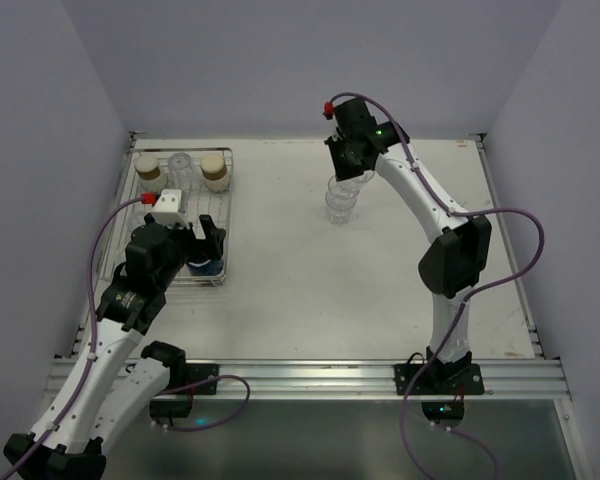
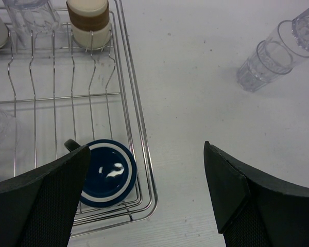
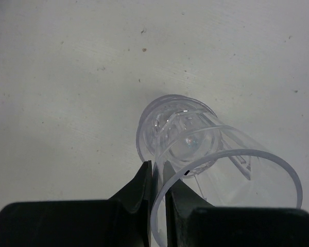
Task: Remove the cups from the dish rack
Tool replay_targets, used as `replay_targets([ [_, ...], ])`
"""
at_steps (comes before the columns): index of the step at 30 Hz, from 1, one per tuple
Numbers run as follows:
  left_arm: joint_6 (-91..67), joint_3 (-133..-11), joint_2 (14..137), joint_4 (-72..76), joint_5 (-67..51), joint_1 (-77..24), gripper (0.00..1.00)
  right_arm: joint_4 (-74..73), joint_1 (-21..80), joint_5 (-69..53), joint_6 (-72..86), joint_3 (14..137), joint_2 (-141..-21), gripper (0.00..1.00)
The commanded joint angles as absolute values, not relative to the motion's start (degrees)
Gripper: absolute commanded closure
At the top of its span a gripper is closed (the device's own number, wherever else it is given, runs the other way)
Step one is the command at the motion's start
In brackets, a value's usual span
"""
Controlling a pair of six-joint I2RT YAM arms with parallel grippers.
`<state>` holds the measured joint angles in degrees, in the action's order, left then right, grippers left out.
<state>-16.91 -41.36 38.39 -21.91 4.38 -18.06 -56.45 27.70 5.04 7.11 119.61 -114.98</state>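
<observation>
Left gripper [image 2: 146, 149] spread wide; mug [image 2: 107, 173] sits lower left of frame, in the left part of the gap between my jaws. Right gripper [image 3: 157, 177] pinches tumbler [image 3: 190, 136] rim.

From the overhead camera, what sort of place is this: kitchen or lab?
Probably a robot test cell, not a kitchen: a bare white table boxed in by plain walls, two arms bolted to a metal rail at its near edge, and only a dish rack and cups as props.

White arms [image 1: 420, 190] with black joints [image 1: 455, 255], purple cables [image 1: 538, 235], red knobs [image 1: 330, 105], black jaws.
</observation>
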Motion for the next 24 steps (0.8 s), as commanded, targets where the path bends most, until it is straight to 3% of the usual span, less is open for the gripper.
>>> replay_targets([
  [1,-15.56,-41.22,37.97,-19.95,3.78,-17.75,0.07,-59.06,28.56,4.57,4.13,123.75,-116.54,1.0],
  [13,-15.65,-41.13,38.84,-19.95,3.78,-16.88,0.07,-58.8,29.27,4.75,3.6,124.89,-121.81,0.98],
  [14,-15.73,-41.22,39.02,-19.95,3.87,-16.7,0.07,-58.54,29.27,5.01,3.6,124.89,-121.9,0.94],
  [19,-16.61,-42.27,40.52,-20.13,4.48,-16.44,0.07,-56.69,29.62,5.54,3.78,124.89,-120.68,0.57],
  [22,-17.05,-43.85,41.65,-20.3,4.66,-16.44,0.06,-55.2,29.79,5.01,3.96,124.72,-118.13,0.41],
  [24,-17.4,-45.34,42.71,-20.83,5.53,-16.44,0.06,-54.41,29.88,4.4,4.04,124.37,-116.11,0.37],
])
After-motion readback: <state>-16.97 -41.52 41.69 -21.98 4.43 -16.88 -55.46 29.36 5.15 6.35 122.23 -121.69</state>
